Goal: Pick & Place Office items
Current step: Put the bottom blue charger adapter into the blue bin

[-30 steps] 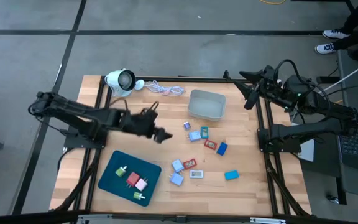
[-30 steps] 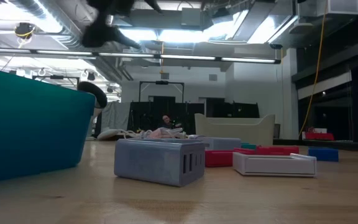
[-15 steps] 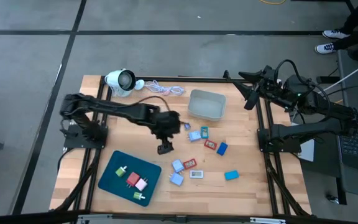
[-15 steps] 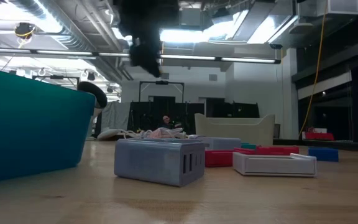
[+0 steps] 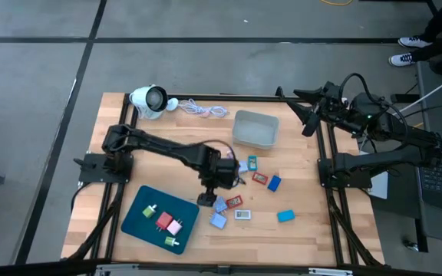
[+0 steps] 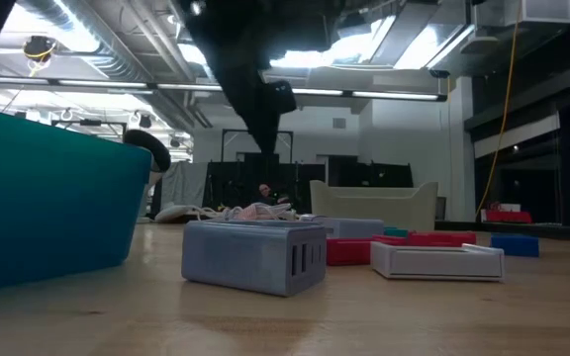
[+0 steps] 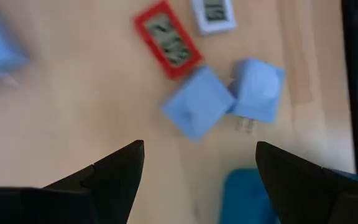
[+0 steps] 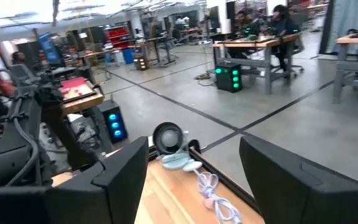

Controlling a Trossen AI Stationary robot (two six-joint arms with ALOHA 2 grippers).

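Observation:
The office items lie loose on the wood: two light blue blocks (image 5: 219, 204) (image 5: 218, 220), a red piece (image 5: 235, 201), a white piece (image 5: 242, 215), blue pieces (image 5: 285, 216) (image 5: 274, 182) and others toward the grey bin. Several more sit in the teal tray (image 5: 140, 222). My left gripper (image 5: 206, 198) hangs open, pointing down, just left of the light blue blocks. In its wrist view the open left gripper (image 7: 199, 149) is above bare wood beside two light blue blocks (image 7: 197, 111). My right gripper (image 5: 307, 116) waits open and raised at the table's far right corner.
The grey bin (image 5: 255, 129) stands at the far middle. A white round camera device (image 5: 148, 100) with its cord (image 5: 203, 110) lies at the far left. In the low view the tray wall (image 6: 47, 198) and a light blue block (image 6: 255, 255) stand close. People are in the room beyond.
My left gripper has swung from the table's middle left toward the near edge and the light blue blocks, dropping lower as the arm stretched out. No item has moved.

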